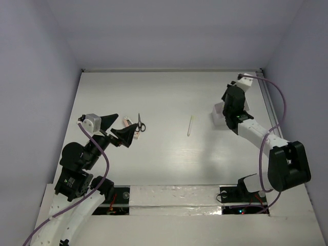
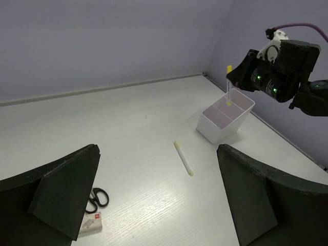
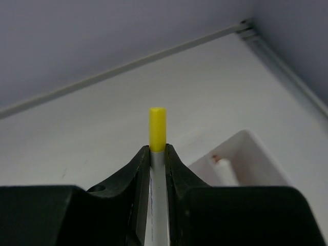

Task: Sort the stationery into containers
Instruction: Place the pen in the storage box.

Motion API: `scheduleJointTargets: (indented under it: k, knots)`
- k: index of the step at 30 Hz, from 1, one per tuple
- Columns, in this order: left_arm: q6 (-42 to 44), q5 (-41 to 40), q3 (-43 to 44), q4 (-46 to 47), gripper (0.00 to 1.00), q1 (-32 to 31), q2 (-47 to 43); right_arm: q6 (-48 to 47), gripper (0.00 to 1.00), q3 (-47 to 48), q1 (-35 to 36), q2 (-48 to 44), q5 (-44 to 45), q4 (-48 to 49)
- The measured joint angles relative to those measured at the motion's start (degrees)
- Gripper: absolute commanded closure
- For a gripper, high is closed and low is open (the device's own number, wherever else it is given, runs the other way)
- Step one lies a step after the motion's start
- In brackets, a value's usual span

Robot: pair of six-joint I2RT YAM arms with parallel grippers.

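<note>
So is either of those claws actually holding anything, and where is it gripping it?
The right gripper pinches a pen just below its yellow end, upright over the box. The left gripper is open and holds nothing.

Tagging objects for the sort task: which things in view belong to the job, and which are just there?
Job:
held pen, in right pincer
loose pen
boxed pen
scissors
small block
box

Not job:
purple cable
table
</note>
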Motion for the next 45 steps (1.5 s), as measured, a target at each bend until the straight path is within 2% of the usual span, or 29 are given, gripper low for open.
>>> scheduleJointTargets:
  k: [3, 11, 14, 19, 29, 32, 35, 36, 37, 40, 45]
  knots:
    - [0.0, 0.0, 0.0, 0.02, 0.01, 0.0, -0.09, -5.01, 1.0, -2.84, -4.92, 0.42, 2.95, 9.22]
    - [0.0, 0.0, 0.0, 0.02, 0.01, 0.0, -0.33, -25.59, 1.0, -4.9, -6.56, 9.2, 8.26, 35.98]
    - [0.0, 0.0, 0.0, 0.02, 0.01, 0.0, -0.33, -32.15, 1.0, -4.94, -6.64, 12.57, 9.64, 43.15]
    - [0.02, 0.0, 0.0, 0.02, 0.01, 0.0, -0.31, -38.93, 1.0, -5.11, -7.08, 17.46, 11.17, 49.22]
    - [0.2, 0.0, 0.0, 0.0, 0.01, 0.0, -0.31, -39.08, 1.0, -6.93, -7.34, 18.82, 13.2, 51.1]
    - [0.2, 0.0, 0.0, 0.02, 0.01, 0.0, -0.31, -37.16, 0.93, -7.43, -7.34, 18.8, 13.46, 50.05]
    - [0.2, 0.0, 0.0, 0.02, 0.01, 0.0, -0.31, -33.38, 0.8, -7.78, -7.34, 18.58, 13.51, 45.92]
    - [0.2, 0.0, 0.0, 0.02, 0.01, 0.0, -0.31, -31.91, 0.72, -7.89, -7.34, 18.4, 13.53, 44.39]
    - [0.17, 0.02, 0.0, 0.02, 0.01, 0.0, -0.31, -30.6, 0.7, -8.31, -7.34, 18.08, 13.4, 43.47]
    - [0.17, 0.02, 0.0, 0.02, 0.01, 0.0, -0.31, -27.45, 0.58, -9.62, -7.34, 16.15, 13.44, 39.82]
    - [0.17, 0.02, 0.0, 0.02, 0.01, 0.0, -0.31, -22.82, 0.54, -9.14, -7.34, 11.85, 12.7, 31.63]
